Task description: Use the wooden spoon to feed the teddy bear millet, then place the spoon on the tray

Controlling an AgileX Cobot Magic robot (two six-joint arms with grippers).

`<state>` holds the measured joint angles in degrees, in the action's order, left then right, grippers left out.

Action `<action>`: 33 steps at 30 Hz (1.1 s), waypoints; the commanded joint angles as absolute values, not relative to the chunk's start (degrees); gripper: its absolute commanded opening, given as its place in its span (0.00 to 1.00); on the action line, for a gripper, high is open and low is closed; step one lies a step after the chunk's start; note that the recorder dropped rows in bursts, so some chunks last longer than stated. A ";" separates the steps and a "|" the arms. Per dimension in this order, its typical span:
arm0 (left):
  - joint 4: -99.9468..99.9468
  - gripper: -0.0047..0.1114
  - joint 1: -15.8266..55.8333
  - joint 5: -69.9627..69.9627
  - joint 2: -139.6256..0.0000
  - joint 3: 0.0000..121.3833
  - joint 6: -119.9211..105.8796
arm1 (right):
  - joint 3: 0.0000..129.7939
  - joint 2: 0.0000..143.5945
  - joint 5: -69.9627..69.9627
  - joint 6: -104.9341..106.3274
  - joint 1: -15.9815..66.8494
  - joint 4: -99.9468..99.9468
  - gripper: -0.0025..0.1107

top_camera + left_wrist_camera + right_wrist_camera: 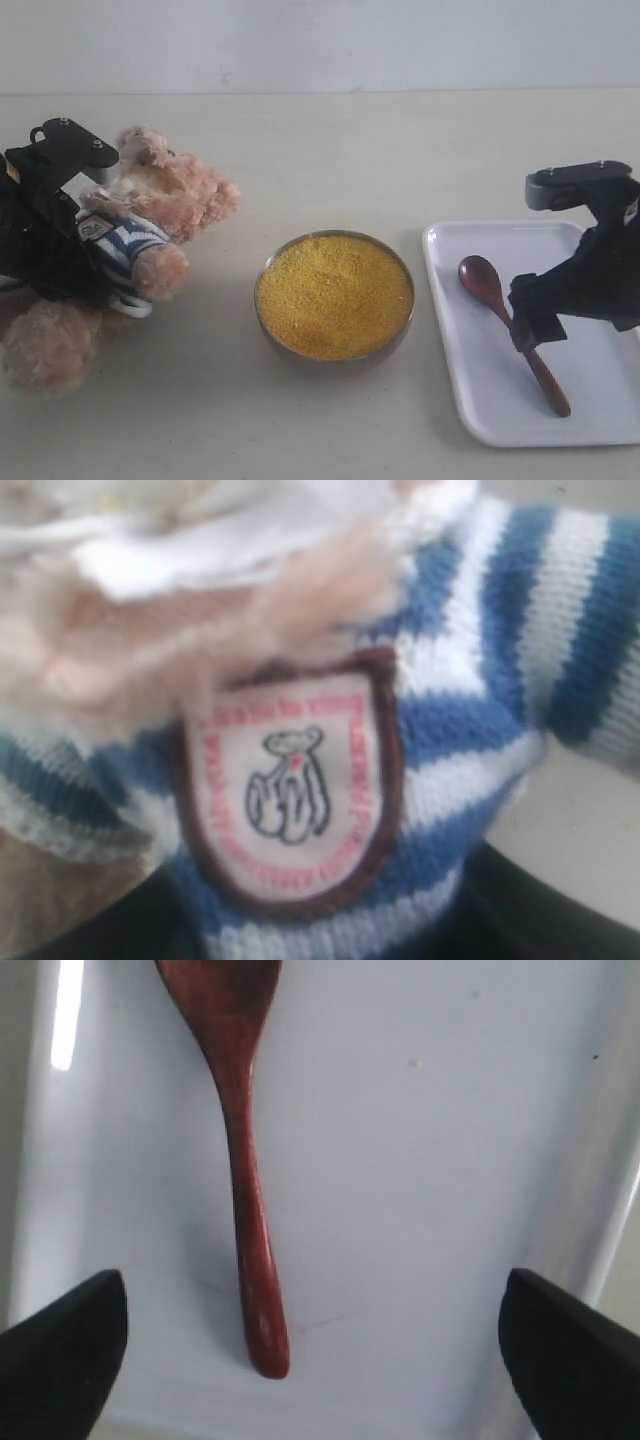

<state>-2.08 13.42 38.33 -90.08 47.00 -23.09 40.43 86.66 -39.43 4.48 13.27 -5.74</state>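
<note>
Risk lies first at the spoon [247,1190], which is laid flat on the tray [470,400] between the wide-open, empty jaws of the right gripper [312,1295]: the handle sits off centre, so it may be pushed aside on closing. Millet [333,295] may be spilled in transit. The bear [165,195] is clamped by the left gripper [70,160]. Badge [290,785] lettering is blurred and cannot be read.
</note>
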 commanded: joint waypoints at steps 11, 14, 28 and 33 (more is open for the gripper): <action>-0.60 0.07 13.85 35.34 -88.81 46.29 -23.10 | 40.01 94.50 -30.72 1.46 19.39 -0.70 0.37; -0.60 0.07 13.85 35.56 -88.81 46.29 -22.78 | 40.01 94.67 -30.23 1.60 19.39 -0.84 0.15; -0.60 0.07 13.85 35.81 -88.81 46.29 -22.78 | 40.01 94.67 -29.96 2.11 19.39 -0.84 0.37; -0.60 0.07 13.85 35.91 -88.81 46.29 -22.66 | 40.01 95.50 -28.91 2.11 19.39 -0.84 0.54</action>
